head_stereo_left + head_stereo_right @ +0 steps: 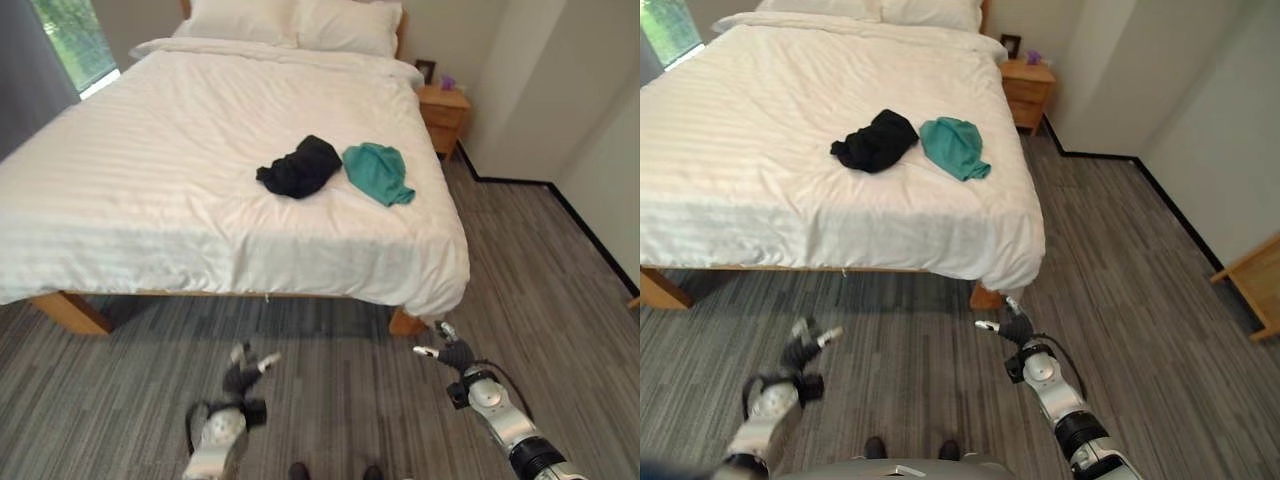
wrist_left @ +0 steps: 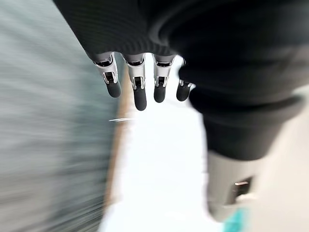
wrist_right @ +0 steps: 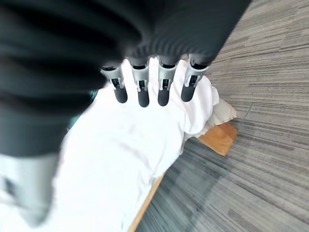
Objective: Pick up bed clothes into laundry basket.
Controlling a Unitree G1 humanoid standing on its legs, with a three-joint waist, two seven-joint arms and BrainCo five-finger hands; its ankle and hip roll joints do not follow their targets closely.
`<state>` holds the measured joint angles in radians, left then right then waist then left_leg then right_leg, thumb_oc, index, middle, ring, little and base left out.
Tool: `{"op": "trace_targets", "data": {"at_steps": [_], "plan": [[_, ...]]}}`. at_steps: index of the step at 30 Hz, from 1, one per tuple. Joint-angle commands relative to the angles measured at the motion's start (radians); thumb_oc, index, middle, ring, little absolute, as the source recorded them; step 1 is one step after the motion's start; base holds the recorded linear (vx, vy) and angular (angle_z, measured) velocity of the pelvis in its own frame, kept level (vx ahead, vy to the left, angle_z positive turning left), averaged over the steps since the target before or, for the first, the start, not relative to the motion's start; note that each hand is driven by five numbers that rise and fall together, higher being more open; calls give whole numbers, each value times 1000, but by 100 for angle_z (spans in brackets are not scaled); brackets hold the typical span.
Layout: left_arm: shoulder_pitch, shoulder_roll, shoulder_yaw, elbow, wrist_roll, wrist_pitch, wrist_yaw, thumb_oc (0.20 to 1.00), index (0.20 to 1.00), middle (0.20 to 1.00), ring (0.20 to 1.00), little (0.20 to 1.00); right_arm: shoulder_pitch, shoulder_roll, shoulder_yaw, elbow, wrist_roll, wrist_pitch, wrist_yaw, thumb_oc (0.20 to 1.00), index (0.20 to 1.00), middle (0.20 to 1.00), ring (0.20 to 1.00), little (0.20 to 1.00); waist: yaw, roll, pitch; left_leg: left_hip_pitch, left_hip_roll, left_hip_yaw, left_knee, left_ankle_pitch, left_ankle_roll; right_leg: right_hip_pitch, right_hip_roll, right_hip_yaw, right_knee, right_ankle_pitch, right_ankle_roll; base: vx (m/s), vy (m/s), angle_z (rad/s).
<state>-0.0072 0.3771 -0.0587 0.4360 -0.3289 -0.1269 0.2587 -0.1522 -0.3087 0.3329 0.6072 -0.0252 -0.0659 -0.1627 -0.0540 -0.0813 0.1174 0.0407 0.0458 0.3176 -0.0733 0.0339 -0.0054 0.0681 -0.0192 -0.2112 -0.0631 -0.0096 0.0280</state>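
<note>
A home bedroom: white-sheeted bed (image 1: 200, 190), pillows (image 1: 300, 22), wooden nightstand (image 1: 443, 112).

arms silver-grey | hands: silver fingers (image 3: 140, 87), dark tips | wrists: dark ribbed cover

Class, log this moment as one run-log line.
black garment, teal garment: on bed, untouched | left hand: open, empty | right hand: open, empty
</note>
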Motion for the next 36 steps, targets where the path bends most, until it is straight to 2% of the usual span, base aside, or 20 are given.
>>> {"op": "trace_targets", "data": {"at_steps": [1,6,7,9,10,13,16,19,20,22,23,26,27,28,29,31,32,33,34,36], "plan": [[-124,86,73,-110,116,-89,67,1000,1000,1000,1000,1000,-63,-75,-13,-101,-17,-40,-10,1000,1000,1000,1000,1000,-9,-31,76,-19,51,-24,212,-86,-128,72,-81,11,24,-77,41,-43,-63,8],[-136,110,150,-242,101,-137,104,1000,1000,1000,1000,1000,-52,-117,-40,-195,15,-50,-5,1000,1000,1000,1000,1000,14,-38,122,-144,106,-26,475,-22,-187,125,-87,-2,2,-94,11,6,-57,-3],[-106,97,165,-279,93,-142,100,1000,1000,1000,1000,1000,-14,-125,-52,-241,17,-57,4,1000,1000,1000,1000,1000,13,-40,131,-162,161,25,502,-3,-179,145,-100,-24,-9,-94,12,126,4,-9],[-73,88,180,-303,86,-144,88,1000,1000,1000,1000,1000,10,-128,-61,-256,11,-57,3,1000,1000,1000,1000,1000,16,-37,128,-164,181,56,481,-12,-167,152,-106,-32,-15,-94,17,159,64,10],[-29,77,182,-315,120,-128,81,1000,1000,1000,1000,1000,23,-119,-69,-271,-2,-59,-1,1000,1000,1000,1000,1000,14,-27,116,-165,202,102,379,-36,-142,157,-114,-45,-20,-99,35,237,167,32],[-31,42,133,-286,181,-92,93,1000,1000,1000,1000,1000,-17,-104,-63,-268,-31,-60,-36,1000,1000,1000,1000,1000,24,8,103,-153,185,72,140,43,-144,173,-122,-30,-22,-115,67,255,223,9],[-42,34,103,-288,171,-92,87,1000,1000,1000,1000,1000,-61,-113,-62,-299,-54,-56,-57,1000,1000,1000,1000,1000,29,33,88,-164,205,57,51,86,-147,195,-136,-20,-22,-126,90,297,237,-24],[-49,47,87,-305,181,-86,78,1000,1000,1000,1000,1000,-79,-109,-60,-322,-77,-56,-71,1000,1000,1000,1000,1000,29,35,70,-140,196,63,22,114,-135,203,-148,-10,3,-131,98,351,177,-25],[-74,59,60,-307,189,-73,65,1000,1000,1000,1000,1000,-91,-87,-59,-331,-65,-51,-71,1000,1000,1000,1000,1000,38,11,62,-107,162,70,10,105,-114,182,-175,-8,97,-134,112,367,176,-32],[-85,66,49,-309,197,-64,59,1000,1000,1000,1000,1000,-92,-78,-53,-334,-68,-50,-67,1000,1000,1000,1000,1000,45,0,59,-97,154,78,3,96,-102,159,-184,-8,156,-121,122,327,149,-5],[-99,92,30,-313,191,-49,39,1000,1000,1000,1000,1000,-102,-68,-41,-350,-83,-47,-66,1000,1000,1000,1000,1000,44,-23,77,-61,131,75,-1,67,-76,73,-210,-6,352,-41,151,381,176,28],[-122,124,23,-315,190,-40,36,1000,1000,1000,1000,1000,-138,-70,-32,-358,-116,-35,-84,1000,1000,1000,1000,1000,36,-27,95,-39,128,84,-14,46,-54,-27,-214,11,520,24,170,190,99,34],[-133,138,16,-321,198,-37,38,1000,1000,1000,1000,1000,-166,-74,-30,-370,-139,-33,-96,1000,1000,1000,1000,1000,32,-22,104,-23,142,98,-14,31,-51,-72,-235,-17,578,66,179,344,74,58],[-168,157,1,-316,208,-27,36,1000,1000,1000,1000,1000,-221,-75,-28,-369,-157,-26,-113,1000,1000,1000,1000,1000,26,-27,109,-16,152,120,-14,15,-53,-121,-298,-86,587,68,174,272,30,50],[-169,157,0,-315,208,-27,36,1000,1000,1000,1000,1000,-222,-75,-28,-368,-157,-26,-113,1000,1000,1000,1000,1000,23,-29,111,-15,149,117,-14,13,-53,-119,-302,-87,590,65,176,364,-39,9],[-238,170,-33,-300,184,-36,38,1000,1000,1000,1000,1000,-303,-117,-11,-357,-215,-7,-139,1000,1000,1000,1000,1000,4,-39,114,-1,153,111,-14,-3,-75,-154,-254,-126,410,-26,132,294,-63,16],[-240,170,-33,-298,184,-36,38,1000,1000,1000,1000,1000,-305,-117,-11,-356,-215,-7,-139,1000,1000,1000,1000,1000,3,-36,115,-1,156,109,-14,-3,-77,-149,-250,-130,405,-25,131,225,-84,16],[-261,178,-37,-289,176,-37,38,1000,1000,1000,1000,1000,-330,-142,-15,-348,-231,2,-147,1000,1000,1000,1000,1000,-5,-40,114,8,156,105,-14,-10,-85,-154,-229,-136,309,-26,127,364,-149,32],[-309,171,-67,-258,161,-42,34,1000,1000,1000,1000,1000,-378,-164,-12,-301,-259,28,-174,1000,1000,1000,1000,1000,-24,-45,114,29,153,83,-14,-35,-107,-180,-202,-127,124,9,133,471,-189,37],[-357,165,-92,-223,152,-46,36,1000,1000,1000,1000,1000,-429,-183,-5,-228,-291,61,-200,1000,1000,1000,1000,1000,-35,-46,117,50,152,72,-14,-54,-119,-218,-210,-98,41,62,150,382,-175,54]]}}
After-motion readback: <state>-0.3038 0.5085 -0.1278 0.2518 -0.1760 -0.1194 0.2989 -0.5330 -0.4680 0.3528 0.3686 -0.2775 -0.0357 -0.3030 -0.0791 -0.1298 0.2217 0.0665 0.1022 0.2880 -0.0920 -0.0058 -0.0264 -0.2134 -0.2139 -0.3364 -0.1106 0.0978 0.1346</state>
